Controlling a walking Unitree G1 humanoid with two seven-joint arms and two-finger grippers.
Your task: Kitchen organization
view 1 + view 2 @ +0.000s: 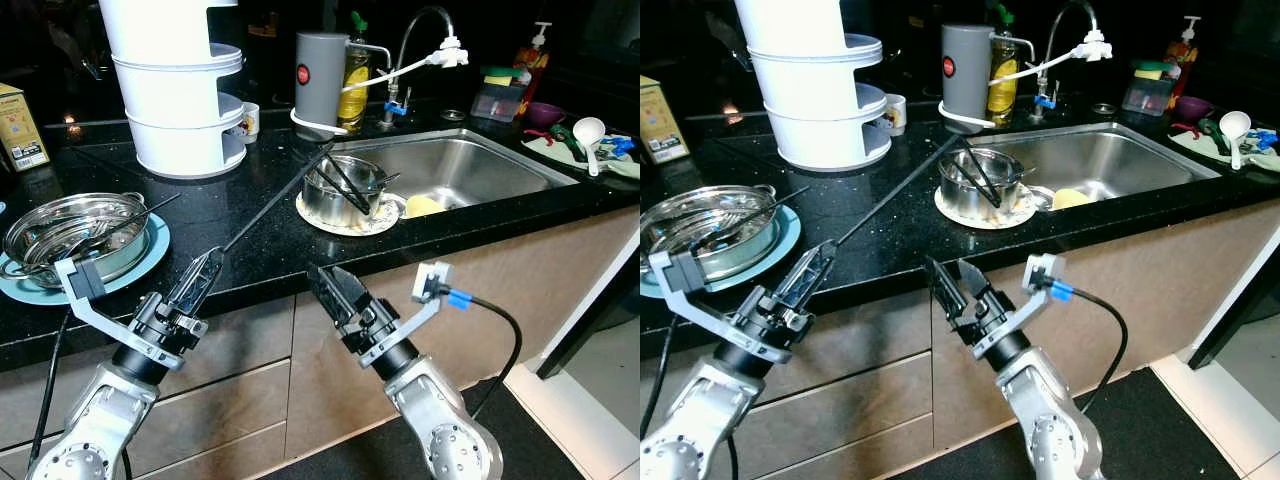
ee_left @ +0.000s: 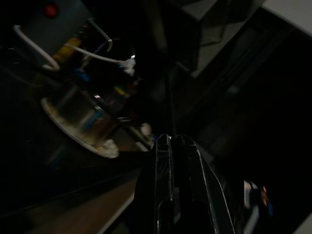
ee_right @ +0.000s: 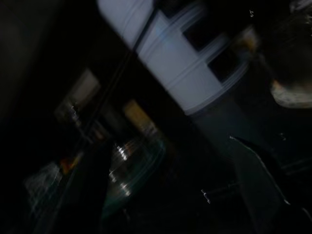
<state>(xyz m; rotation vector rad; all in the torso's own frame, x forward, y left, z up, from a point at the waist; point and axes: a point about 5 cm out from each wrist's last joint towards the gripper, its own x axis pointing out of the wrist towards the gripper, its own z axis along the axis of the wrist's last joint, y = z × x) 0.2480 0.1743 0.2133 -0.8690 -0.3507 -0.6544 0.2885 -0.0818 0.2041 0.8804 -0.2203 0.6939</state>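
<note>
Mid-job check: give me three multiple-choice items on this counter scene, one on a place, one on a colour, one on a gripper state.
1. Where does the small steel pot stand?
A. in the sink
B. on a plate beside the sink
C. on the floor

2. What colour is the plate under the steel bowl?
A. red
B. black
C. light blue

3. How is the left gripper?
A. shut on a long thin black stick
B. open
C. shut on a sponge

Answers: 1 B, the pot sits on a plate left of the sink. 2 C, a light blue rim shows. 3 A, the stick runs from its fingers.
</note>
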